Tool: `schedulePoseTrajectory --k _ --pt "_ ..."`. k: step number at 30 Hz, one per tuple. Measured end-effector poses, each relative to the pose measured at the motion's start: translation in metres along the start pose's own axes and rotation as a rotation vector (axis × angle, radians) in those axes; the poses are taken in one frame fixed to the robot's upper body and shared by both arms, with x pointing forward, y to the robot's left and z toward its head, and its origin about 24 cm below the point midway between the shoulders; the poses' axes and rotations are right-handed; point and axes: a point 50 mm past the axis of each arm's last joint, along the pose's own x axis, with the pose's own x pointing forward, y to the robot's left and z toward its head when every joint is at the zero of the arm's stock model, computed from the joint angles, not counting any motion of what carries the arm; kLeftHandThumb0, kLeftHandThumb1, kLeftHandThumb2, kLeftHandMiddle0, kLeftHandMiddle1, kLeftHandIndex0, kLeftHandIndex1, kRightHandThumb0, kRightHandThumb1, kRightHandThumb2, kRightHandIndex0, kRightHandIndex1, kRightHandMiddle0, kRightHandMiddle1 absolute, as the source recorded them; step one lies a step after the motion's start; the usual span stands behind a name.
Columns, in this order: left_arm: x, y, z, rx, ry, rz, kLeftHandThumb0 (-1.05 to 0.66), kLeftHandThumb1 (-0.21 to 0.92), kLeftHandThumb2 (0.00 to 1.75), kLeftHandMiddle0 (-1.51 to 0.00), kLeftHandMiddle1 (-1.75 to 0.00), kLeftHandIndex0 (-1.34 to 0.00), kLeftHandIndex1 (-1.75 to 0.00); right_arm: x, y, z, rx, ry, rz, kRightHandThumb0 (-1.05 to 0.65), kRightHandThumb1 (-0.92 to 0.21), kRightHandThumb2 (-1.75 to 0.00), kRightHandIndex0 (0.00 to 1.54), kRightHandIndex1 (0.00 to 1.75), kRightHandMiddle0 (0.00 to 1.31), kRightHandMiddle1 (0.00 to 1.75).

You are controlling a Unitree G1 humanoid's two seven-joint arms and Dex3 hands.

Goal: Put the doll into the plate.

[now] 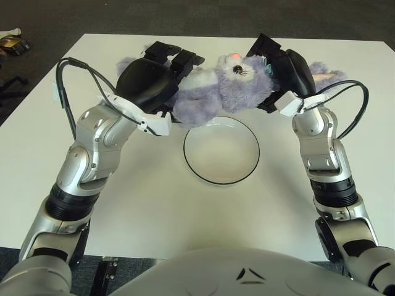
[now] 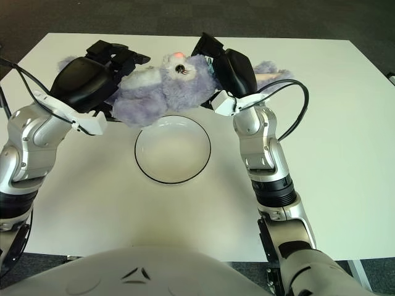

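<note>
Fingers of the left hand [image 1: 162, 65] were opening and those of the right hand [image 1: 276, 61] were clamped on a purple plush doll [image 1: 219, 86]. It was held just beyond the far rim of a white, black-rimmed plate [image 1: 221, 150] on the white table [image 1: 185, 203].

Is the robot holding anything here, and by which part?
Yes: the doll, held in the right hand above the plate's far rim, left hand opening at its body end, right hand by its head.
</note>
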Motion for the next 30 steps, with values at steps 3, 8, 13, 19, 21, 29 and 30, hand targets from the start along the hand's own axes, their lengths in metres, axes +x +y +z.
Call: schedulePoseTrajectory --k 3,8,13,19,21,29,30 --pt "-0.001 -0.001 0.001 -0.007 -0.016 -0.027 -0.95 0.89 0.41 0.00 -0.06 0.00 -0.04 0.000 0.000 0.001 -0.001 0.000 -0.002 0.00 0.01 -1.65 0.90 1.60 0.64 1.75" --pt "-0.001 -0.002 0.002 -0.021 -0.019 -0.073 -1.00 0.92 0.45 0.00 -0.01 0.00 0.00 0.000 -0.001 0.001 -0.006 -0.001 -0.003 0.00 0.02 -1.65 0.90 1.61 0.64 1.75" --pt "-0.002 -0.004 0.001 -0.012 -0.016 -0.139 -1.02 0.92 0.49 -0.01 -0.01 0.00 0.00 0.000 -0.001 0.001 -0.008 -0.005 -0.004 0.00 0.02 -1.65 0.90 1.61 0.64 1.75" --pt "0.000 -0.002 0.000 0.020 -0.024 -0.209 -0.98 0.92 0.49 -0.10 -0.05 0.00 -0.13 -0.001 0.000 0.002 -0.003 -0.010 -0.002 0.00 0.02 -1.66 0.90 1.62 0.64 1.75" --pt "0.001 -0.001 0.000 0.037 -0.028 -0.227 -0.96 0.92 0.47 -0.13 -0.06 0.00 -0.21 -0.002 0.000 0.003 0.002 -0.010 0.004 0.00 0.02 -1.66 0.90 1.63 0.64 1.75" --pt "0.005 0.000 0.002 0.075 -0.035 -0.263 -0.89 0.92 0.44 -0.24 -0.13 0.00 -0.45 -0.011 0.001 0.003 0.011 -0.003 0.026 0.00 0.02 -1.65 0.91 1.59 0.64 1.75" --pt "0.006 0.000 0.002 0.077 -0.037 -0.265 -0.89 0.92 0.43 -0.26 -0.14 0.00 -0.47 -0.012 0.001 0.003 0.012 -0.002 0.026 0.00 0.02 -1.65 0.91 1.59 0.65 1.75"
